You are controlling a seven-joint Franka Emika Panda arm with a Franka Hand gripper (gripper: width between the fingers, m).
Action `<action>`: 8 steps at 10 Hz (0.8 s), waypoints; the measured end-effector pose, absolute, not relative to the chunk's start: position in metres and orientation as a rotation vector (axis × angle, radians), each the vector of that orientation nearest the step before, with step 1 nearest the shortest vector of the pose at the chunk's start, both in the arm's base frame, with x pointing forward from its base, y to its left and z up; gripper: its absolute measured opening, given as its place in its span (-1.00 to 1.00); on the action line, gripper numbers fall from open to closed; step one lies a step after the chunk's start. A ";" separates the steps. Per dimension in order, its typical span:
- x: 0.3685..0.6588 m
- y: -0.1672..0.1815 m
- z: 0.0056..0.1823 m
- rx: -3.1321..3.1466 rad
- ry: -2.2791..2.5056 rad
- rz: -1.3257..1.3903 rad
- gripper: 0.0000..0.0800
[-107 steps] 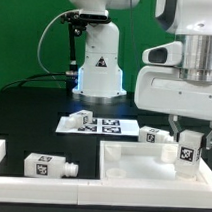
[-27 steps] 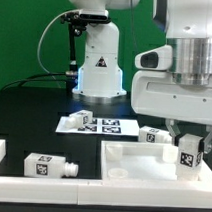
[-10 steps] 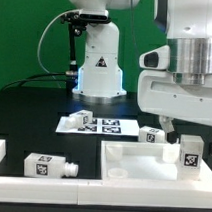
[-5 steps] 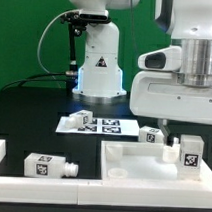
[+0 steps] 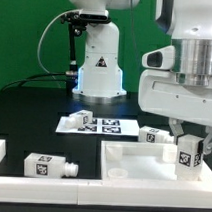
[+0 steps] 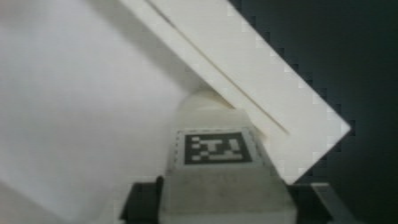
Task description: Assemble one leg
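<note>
Down again we've come, gripper [image 5: 190, 144] clamped on the leg [image 5: 189, 152] at lower right over the tray-like part [image 5: 141, 166]; any tilt could jam its peg.

No words or numbers can be read; only black-and-white square tags show, on the leg [image 5: 189, 153] in the tray, the leg [image 5: 49, 167] at eight o'clock, and the marker board [image 5: 103, 125].

place: robotics lab | evidence: green backdrop [image 5: 27, 41]; black table [image 5: 33, 116]; marker board [image 5: 98, 125]; tagged parts
</note>
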State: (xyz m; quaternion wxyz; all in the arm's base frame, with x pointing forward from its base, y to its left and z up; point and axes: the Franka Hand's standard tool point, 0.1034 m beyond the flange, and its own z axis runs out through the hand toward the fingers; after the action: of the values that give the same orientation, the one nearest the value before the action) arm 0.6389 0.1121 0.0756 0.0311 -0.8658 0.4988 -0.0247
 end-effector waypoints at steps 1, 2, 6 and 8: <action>0.639 0.110 0.076 -2.520 1.733 -0.052 -0.29; 0.639 0.110 0.075 -2.392 1.864 -0.018 -0.29; 0.640 0.115 0.075 -1.957 2.298 0.015 -0.29; 0.641 0.114 0.075 -1.853 2.375 0.017 -0.28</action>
State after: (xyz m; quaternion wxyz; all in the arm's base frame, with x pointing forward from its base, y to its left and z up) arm 0.6408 0.1143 0.0750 0.0645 -0.6137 0.7869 0.0057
